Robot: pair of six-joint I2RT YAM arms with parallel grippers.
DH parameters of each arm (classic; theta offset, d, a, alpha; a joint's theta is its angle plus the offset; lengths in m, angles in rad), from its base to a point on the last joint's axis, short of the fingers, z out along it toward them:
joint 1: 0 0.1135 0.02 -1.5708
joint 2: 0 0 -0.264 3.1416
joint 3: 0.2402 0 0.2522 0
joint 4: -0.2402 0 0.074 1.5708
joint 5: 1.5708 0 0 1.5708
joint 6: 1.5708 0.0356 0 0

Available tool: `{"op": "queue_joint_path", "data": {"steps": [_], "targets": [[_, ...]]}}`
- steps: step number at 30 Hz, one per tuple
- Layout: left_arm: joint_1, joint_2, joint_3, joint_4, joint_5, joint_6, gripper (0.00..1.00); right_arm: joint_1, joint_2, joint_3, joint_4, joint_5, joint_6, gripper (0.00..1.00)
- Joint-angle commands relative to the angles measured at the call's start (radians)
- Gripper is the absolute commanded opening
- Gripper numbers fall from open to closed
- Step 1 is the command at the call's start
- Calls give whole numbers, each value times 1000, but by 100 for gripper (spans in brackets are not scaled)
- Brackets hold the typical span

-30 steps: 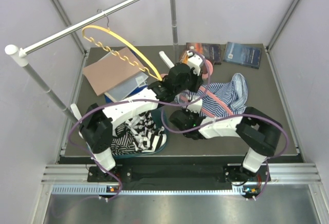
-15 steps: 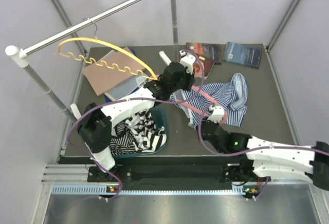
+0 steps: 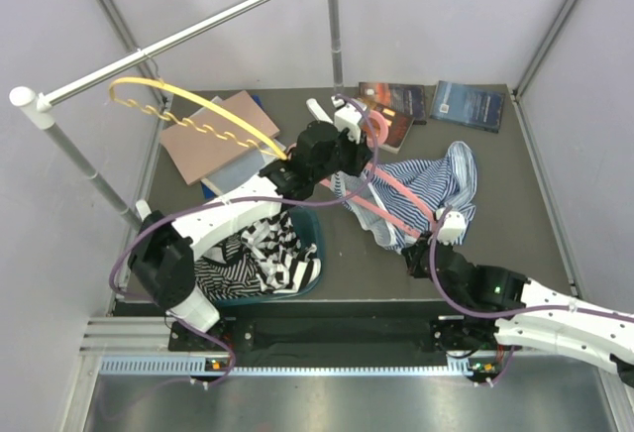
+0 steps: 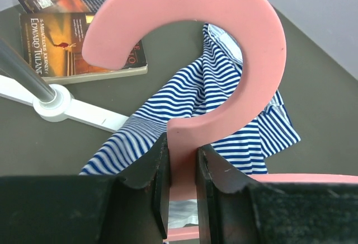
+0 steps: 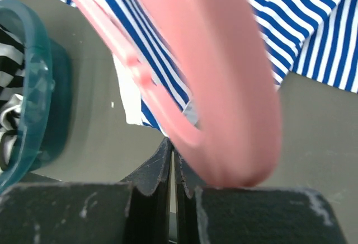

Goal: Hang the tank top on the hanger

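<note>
The pink hanger lies slantwise over the blue-and-white striped tank top, which is crumpled on the table. My left gripper is shut on the hanger's neck just below its hook, with the tank top beneath and beyond. My right gripper is shut on the tank top's edge, just under the hanger's lower arm end.
A teal basket of black-and-white striped garments stands at front left, also in the right wrist view. A yellow wavy hanger hangs on the rail. Books, a notebook pile and the rail's white foot lie behind.
My right arm has swung out to the right, its gripper moving from left of the tank top to the hanger's lower end. The left gripper shifted slightly back-left with the hanger. The yellow hanger swung left.
</note>
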Motion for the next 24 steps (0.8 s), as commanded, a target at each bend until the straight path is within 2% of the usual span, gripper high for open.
{"op": "queue_joint_path", "data": {"steps": [1,6,15,24], "targets": [[18,-107,-17,97,41,-18,0,5,1,8,-53,29,27,0],[32,-156,-45,91,67,35,0,5,-51,51,-97,32,16,0],[61,-229,-123,136,64,48,0,5,-162,157,-304,85,31,0],[64,-251,-140,157,26,80,0,5,-171,287,-361,35,17,0]]}}
